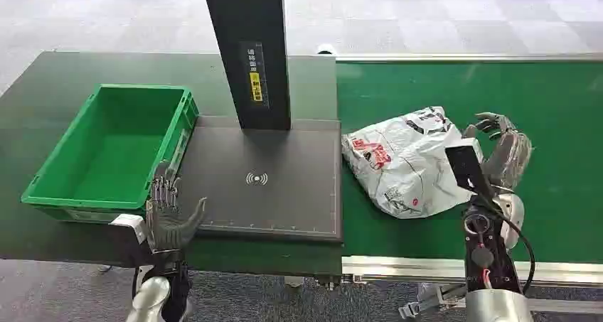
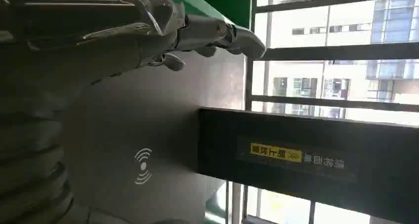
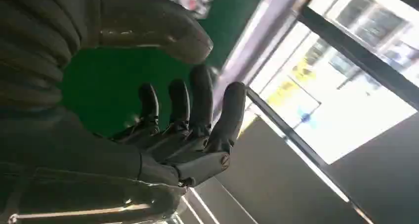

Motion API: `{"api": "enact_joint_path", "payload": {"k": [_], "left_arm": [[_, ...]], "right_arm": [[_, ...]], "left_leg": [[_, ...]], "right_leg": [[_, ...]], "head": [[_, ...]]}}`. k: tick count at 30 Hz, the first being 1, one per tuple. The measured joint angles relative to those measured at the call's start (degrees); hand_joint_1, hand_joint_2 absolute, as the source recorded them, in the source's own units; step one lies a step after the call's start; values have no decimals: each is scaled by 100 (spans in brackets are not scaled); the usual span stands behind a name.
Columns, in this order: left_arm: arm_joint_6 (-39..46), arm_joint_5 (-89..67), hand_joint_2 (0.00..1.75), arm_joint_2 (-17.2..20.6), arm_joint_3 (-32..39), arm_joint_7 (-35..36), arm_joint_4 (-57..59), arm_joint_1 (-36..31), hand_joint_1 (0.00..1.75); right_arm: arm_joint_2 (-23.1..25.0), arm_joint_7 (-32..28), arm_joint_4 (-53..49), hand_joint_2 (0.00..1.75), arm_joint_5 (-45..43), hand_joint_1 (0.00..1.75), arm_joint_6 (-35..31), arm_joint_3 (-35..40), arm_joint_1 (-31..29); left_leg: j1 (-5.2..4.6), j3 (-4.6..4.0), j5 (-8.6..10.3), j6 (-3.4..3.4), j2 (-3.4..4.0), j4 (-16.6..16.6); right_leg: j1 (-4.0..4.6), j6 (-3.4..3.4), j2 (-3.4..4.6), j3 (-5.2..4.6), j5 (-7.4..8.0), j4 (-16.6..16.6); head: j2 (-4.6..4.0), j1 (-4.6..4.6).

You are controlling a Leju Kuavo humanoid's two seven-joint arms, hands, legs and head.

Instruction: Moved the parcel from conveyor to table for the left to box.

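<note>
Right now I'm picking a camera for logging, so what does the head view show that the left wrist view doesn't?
Head view alone: the white parcel lying on the green conveyor belt, the open right hand beside it, and the whole green crate. Left wrist view alone: windows and buildings behind the black scanner post. Both: the left hand, open, the grey scanner pad and the post.

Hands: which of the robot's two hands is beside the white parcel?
The right hand, open above the green belt beside the parcel. The left hand is open by the green crate.
</note>
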Motion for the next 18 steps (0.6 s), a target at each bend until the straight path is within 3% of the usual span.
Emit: {"api": "enact_joint_path", "payload": {"k": [3,11,14,18], "left_arm": [[-55,-15,175,11,2,96,0,2,0],[-118,-61,175,13,4,197,53,-60,0],[-79,-61,175,11,7,201,72,-60,0],[-66,-52,175,11,11,203,-63,114,0]], "right_arm": [[-125,1152,741,175,531,0,858,114,-347],[-260,1877,2734,175,1147,0,2340,597,-1423],[-212,1816,3055,175,1199,0,2201,757,-1623],[-64,1409,3232,175,1120,0,1526,813,-1723]], "left_leg": [[0,0,2,1,-4,0],[0,-3,4,2,-4,2],[1,-9,4,2,-6,2],[1,-9,4,1,-4,1]], "right_leg": [[0,1,-1,1,2,0],[0,3,-1,-5,5,2],[1,3,-2,-5,5,3],[1,4,-1,-10,4,2]], "head": [[0,0],[0,0],[0,2],[0,-2]]}}
